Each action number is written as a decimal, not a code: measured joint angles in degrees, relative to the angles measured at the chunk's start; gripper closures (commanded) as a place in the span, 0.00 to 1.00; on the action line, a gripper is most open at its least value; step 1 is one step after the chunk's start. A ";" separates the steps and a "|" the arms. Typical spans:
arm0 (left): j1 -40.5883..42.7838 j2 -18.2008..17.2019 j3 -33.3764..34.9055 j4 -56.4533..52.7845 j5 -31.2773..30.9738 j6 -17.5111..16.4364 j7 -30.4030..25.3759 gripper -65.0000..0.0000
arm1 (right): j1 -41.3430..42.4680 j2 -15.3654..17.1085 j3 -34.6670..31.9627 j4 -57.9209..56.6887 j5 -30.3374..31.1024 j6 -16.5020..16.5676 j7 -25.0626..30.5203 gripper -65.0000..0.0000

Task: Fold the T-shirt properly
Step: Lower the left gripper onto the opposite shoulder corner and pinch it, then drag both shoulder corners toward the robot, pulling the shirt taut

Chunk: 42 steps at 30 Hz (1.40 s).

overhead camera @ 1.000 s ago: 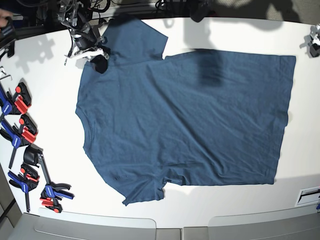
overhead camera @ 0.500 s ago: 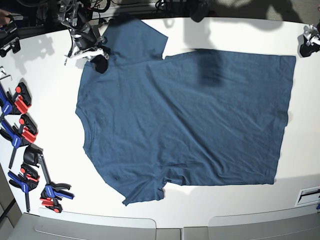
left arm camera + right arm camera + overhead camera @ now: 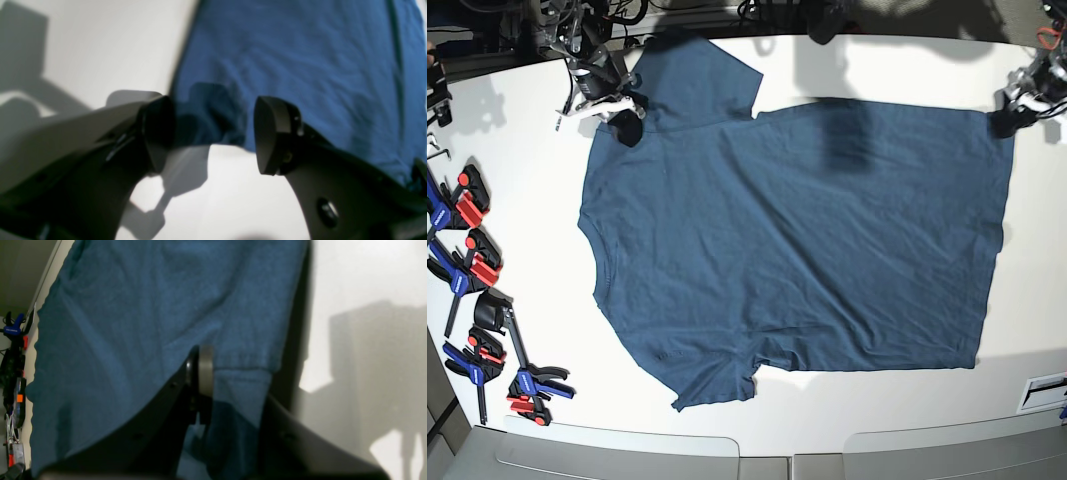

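Observation:
The dark navy T-shirt [image 3: 797,230] lies spread flat on the white table [image 3: 527,180], collar end to the left and hem to the right. My right gripper [image 3: 624,112] sits at the shirt's far left shoulder. In the right wrist view it [image 3: 233,390] is shut on the fabric [image 3: 133,323], with one finger hidden under the cloth. My left gripper [image 3: 1010,112] is at the shirt's far right hem corner. In the left wrist view it [image 3: 213,133] is open, and the corner of the shirt [image 3: 300,66] lies between its fingers [image 3: 156,133].
Several blue and red clamps [image 3: 467,260] lie along the table's left edge, and also show in the right wrist view [image 3: 13,330]. A white label [image 3: 1045,390] lies at the front right. Cables and gear crowd the far left corner [image 3: 577,30].
My left gripper has moved in from the table's far right edge to the shirt's far right hem corner. The right gripper and the shirt have not moved.

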State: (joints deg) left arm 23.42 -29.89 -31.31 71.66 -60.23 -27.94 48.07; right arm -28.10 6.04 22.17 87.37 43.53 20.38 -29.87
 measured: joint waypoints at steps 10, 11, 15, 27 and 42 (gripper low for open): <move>-0.44 1.62 0.61 0.09 0.28 -0.63 1.01 0.63 | 0.00 0.00 0.00 0.00 0.00 0.00 0.00 1.00; -0.44 1.62 0.61 0.09 0.52 -0.63 0.92 0.65 | 0.00 0.00 0.00 0.00 0.00 0.00 0.00 1.00; -0.39 1.64 0.63 0.07 1.20 -0.61 0.31 0.77 | 0.00 0.00 0.00 0.00 0.02 0.00 0.00 1.00; -0.24 1.46 0.07 -0.04 6.14 -0.20 -6.05 1.00 | -0.04 -0.02 0.26 0.79 0.44 -0.11 -1.79 1.00; 7.82 1.62 -10.95 -0.15 -2.62 -5.57 1.90 1.00 | -10.08 -0.20 5.95 13.18 -0.22 -0.85 -6.62 1.00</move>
State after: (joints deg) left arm 31.24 -28.27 -42.26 71.50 -62.85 -33.52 49.98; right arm -38.17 5.85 28.12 100.55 43.31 19.53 -36.49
